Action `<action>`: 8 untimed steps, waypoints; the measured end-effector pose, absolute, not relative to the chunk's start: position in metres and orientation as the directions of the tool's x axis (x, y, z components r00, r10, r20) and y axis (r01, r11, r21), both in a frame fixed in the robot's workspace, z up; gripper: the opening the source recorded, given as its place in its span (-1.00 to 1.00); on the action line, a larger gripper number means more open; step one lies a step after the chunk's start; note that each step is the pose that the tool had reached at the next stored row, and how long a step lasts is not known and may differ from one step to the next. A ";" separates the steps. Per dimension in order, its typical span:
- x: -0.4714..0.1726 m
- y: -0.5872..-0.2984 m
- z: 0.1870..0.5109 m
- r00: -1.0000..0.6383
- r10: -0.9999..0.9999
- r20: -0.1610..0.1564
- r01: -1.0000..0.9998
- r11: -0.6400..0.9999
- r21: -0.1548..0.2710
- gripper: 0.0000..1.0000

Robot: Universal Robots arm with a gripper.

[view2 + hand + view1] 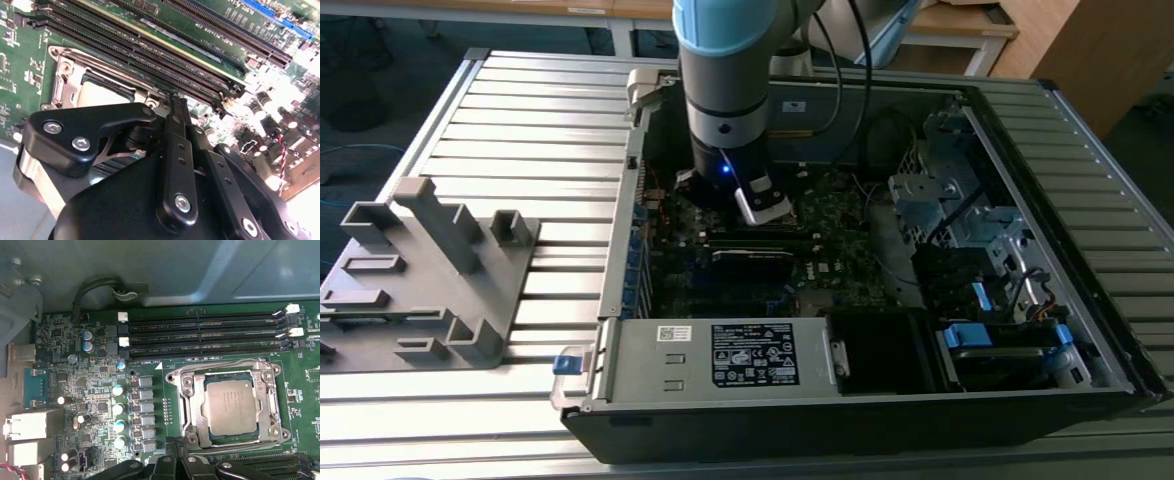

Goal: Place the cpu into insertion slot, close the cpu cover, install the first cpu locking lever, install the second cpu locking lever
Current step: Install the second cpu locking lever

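Cpu (232, 406) seated in insertion slot (192, 427), cpu cover (266, 395) down around it, just beyond my jaws; jaws shut, holding nothing.

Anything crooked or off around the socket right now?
Nothing stands out. In the first wrist view the cpu sits flat and square in the insertion slot, with the cpu cover lying flat around it. No loose or damaged parts visible on the motherboard.

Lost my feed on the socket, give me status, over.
Gripper low over the motherboard, beside the insertion slot. Cpu seated in the slot, cpu cover down around it. Nothing lies across the socket.
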State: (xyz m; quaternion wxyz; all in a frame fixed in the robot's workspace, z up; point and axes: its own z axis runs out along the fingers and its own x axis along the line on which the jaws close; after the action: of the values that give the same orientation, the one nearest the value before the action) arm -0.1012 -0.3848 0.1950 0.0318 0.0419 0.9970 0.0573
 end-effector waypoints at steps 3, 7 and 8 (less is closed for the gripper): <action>-0.104 -0.385 0.194 -0.994 0.088 -0.058 0.080 0.989 0.126 -0.79; -0.108 -0.385 0.194 -0.994 0.088 -0.058 0.080 0.988 0.131 -0.79; -0.108 -0.385 0.193 -0.994 0.088 -0.058 0.080 0.988 0.132 -0.79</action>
State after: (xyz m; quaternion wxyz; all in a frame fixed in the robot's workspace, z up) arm -0.1082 -0.3854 0.1935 0.0320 0.0421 0.9965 0.0647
